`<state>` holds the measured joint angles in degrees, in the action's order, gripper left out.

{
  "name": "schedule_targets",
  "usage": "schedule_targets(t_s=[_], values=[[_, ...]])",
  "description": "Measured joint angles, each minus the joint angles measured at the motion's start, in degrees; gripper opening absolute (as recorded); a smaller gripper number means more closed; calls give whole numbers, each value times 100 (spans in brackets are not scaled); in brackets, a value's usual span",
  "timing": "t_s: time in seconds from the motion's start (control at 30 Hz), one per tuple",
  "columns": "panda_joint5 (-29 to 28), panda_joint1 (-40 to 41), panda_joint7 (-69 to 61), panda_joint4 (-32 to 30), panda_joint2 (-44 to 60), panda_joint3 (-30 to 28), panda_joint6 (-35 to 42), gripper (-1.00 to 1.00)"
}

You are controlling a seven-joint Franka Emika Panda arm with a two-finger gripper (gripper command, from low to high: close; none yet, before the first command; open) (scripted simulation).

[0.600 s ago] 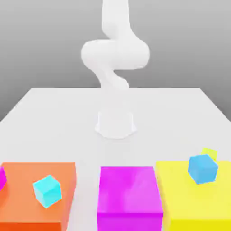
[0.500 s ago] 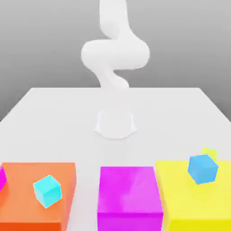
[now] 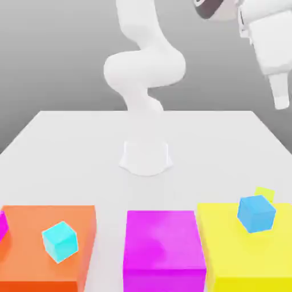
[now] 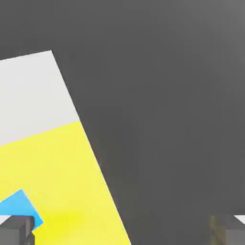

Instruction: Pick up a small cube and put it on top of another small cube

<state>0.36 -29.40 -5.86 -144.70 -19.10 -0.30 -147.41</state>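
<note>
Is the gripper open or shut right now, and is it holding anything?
Open and empty. In the hand view the gripper has its fingertips far apart with nothing between them, above the dark floor just past the yellow block.

exterior: faces arm's base, near blocks | hand: downward | shared: yellow block (image 3: 245,251)

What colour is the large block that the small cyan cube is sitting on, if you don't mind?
Orange: the large block under the small cyan cube shows best in the exterior view.

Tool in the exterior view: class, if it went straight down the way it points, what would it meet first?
Probably the dark floor, just past the yellow block's edge; the open tool hangs high above, so depth is uncertain.
</note>
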Motion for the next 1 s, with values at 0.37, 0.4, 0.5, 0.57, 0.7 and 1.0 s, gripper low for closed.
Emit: schedule_targets(t_s=[0.37,0.4,0.5,0.57,0.7,1.0], values=[[83,-1167,-2793,-687,1420,414,-833,0],[69,-1303,-3032,-750,1549,471,-909,0],[-20,-1619,-3714,-937,1938,607,-1136,0],[-125,-1770,-4136,-1062,2198,691,-1287,0],[-457,-1901,-4320,-1077,2899,634,-1799,0],[-684,-2150,-4171,-936,3687,339,-2418,-100]])
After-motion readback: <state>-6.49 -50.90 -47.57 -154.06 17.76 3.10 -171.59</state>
